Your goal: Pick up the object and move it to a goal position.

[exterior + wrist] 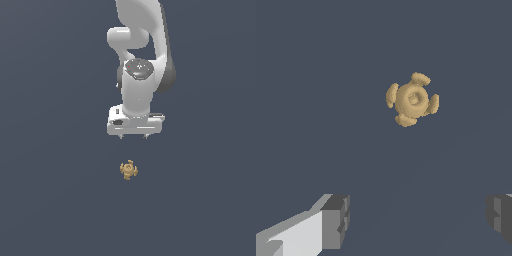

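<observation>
Fingers (336, 220) are standing wide apart, gripping nothing, while the tan-gold four-pronged object (128, 170) is lying on the counter (50, 200) just below frame centre; it looks light, rigid and knobbly, best pinched across opposite prongs.

- object (129, 170): tan-gold, matt, lumpy surface on the prongs; hub looks smoother, with a ringed dimple in the wrist view (413, 99). Material unclear, reads like unglazed clay or cast resin.
- arm (142, 45): smooth white shell, plastic-like, soft satin sheen; dark grey joint sections, same smooth finish.
- gripper (133, 136): white body, smooth, slightly glossy.
- fingers (336, 221): light grey, flat-faced and matt; tip pads darker grey, ridged, rubber-like.
- ground surface (50, 200): uniform dark slate blue, matt, no texture or grain visible.
</observation>
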Motion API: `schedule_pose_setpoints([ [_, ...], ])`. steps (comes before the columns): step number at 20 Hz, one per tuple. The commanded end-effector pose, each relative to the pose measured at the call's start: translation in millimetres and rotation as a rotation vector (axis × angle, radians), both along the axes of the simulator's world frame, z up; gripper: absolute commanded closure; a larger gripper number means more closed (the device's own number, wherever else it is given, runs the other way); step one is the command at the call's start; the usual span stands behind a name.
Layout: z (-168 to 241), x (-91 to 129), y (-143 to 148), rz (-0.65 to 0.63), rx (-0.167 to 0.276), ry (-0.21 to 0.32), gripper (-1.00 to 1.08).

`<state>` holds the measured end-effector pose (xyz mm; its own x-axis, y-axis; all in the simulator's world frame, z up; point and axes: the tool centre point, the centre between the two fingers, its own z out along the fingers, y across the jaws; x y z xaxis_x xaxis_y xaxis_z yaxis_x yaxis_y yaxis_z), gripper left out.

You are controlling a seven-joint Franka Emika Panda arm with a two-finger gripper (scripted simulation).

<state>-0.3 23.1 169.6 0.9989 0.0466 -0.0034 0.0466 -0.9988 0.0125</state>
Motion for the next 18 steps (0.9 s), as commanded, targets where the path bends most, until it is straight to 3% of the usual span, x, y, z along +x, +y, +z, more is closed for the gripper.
schedule_pose_setpoints([
  [1, 0.0, 0.0, 0.0, 0.000, 0.000, 0.000, -0.92],
  [18, 3.6, 8.7, -5.9, 0.045, -0.017, -0.022, -0.92],
])
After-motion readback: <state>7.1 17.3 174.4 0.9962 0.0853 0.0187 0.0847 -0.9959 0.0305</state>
